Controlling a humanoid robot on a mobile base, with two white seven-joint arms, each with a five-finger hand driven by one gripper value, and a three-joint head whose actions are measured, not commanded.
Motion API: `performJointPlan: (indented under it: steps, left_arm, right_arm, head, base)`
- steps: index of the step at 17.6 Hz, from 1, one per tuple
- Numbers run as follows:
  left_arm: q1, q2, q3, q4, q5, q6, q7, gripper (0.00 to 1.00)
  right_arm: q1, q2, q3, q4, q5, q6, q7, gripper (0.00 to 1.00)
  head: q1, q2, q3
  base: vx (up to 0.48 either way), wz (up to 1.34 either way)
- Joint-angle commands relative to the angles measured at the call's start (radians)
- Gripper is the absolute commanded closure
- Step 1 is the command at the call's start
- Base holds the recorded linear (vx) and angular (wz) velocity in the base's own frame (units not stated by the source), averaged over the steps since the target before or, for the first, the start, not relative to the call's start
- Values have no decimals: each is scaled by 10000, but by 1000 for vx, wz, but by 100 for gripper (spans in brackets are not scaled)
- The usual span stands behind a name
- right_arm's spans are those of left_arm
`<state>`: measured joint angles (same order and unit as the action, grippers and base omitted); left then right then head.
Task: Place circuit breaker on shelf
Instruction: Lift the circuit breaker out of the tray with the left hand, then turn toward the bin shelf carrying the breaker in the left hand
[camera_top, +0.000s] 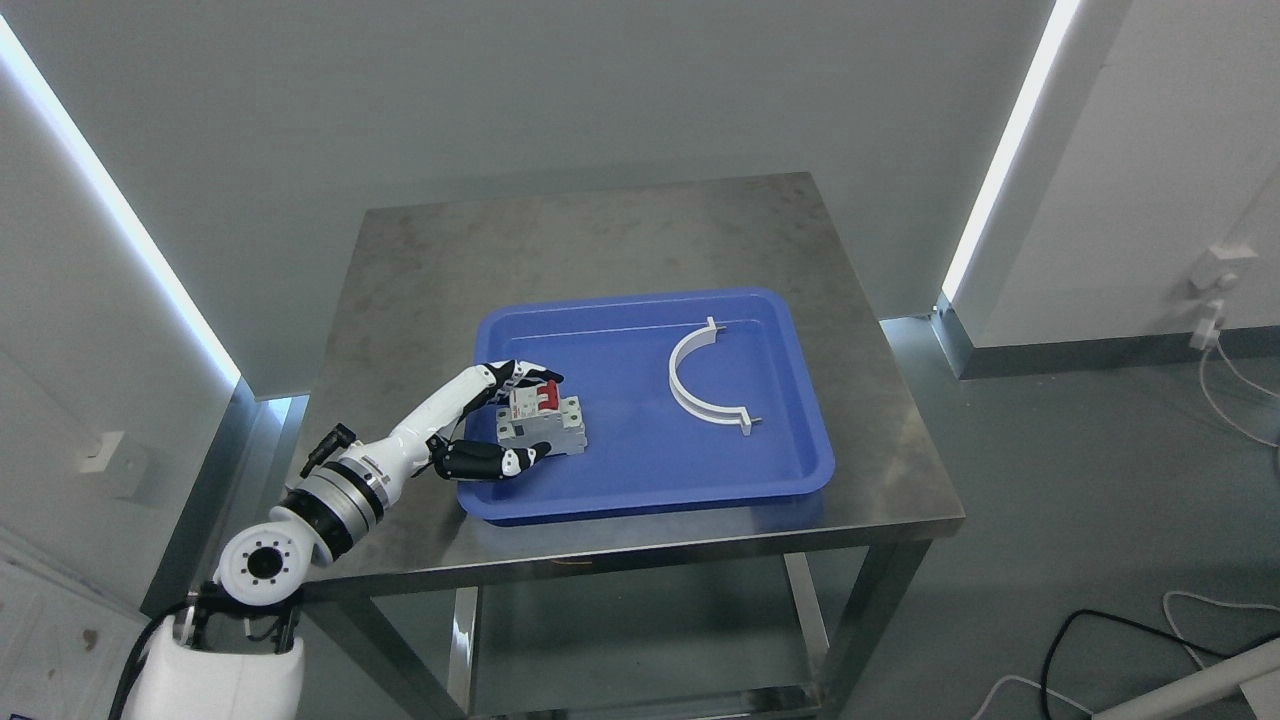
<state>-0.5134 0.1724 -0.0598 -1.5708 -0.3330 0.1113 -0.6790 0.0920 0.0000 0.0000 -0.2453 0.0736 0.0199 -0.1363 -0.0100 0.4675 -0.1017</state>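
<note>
A grey circuit breaker (543, 424) with a red switch lies in the left part of a blue tray (700, 478) on a steel table. My left hand (522, 418) reaches in from the lower left and brackets the breaker. Its fingers (524, 376) curl over the top side and its thumb (492, 461) lies along the near side. The breaker rests on the tray floor. My right arm is out of view.
A white half-ring clamp (697, 384) lies in the tray's right part. The steel table (620, 230) has an open frame of bars beneath it. Walls stand behind and to both sides. Cables (1110, 650) lie on the floor at the right.
</note>
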Motion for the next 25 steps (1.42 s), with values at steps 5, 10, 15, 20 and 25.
performJointPlan:
  steps: [5, 10, 15, 20, 25]
  left_arm:
    - [-35, -862, 962, 828, -321, -1952, -5, 91]
    - [-1063, -1550, 2545, 767, 656, -3611, 2177, 90]
    - [222, -1550, 2454, -103, 2716, -4365, 5239, 89]
    - [1620, -1550, 2408, -1287, 2732, -5129, 4386, 90]
    - [1897, -1550, 2868, -1349, 2732, -5760, 3278, 90]
  right_arm:
    - [0, -175, 199, -1, 0, 583, -2, 0]
    - [0, -175, 199, -1, 0, 583, -2, 0]
    - [0, -175, 199, -1, 0, 583, -2, 0]
    - [0, -175, 199, -1, 0, 583, -2, 0]
    - [0, -175, 199, -1, 0, 583, -2, 0]
  head:
    - [0, 0, 0]
    - [0, 0, 0]
    - [0, 0, 0]
    - [0, 0, 0]
    - [0, 0, 0]
  base:
    - [1, 6]
    - [9, -11]
    - [-4, -2]
    - [-159, 16]
    - [-363, 54]
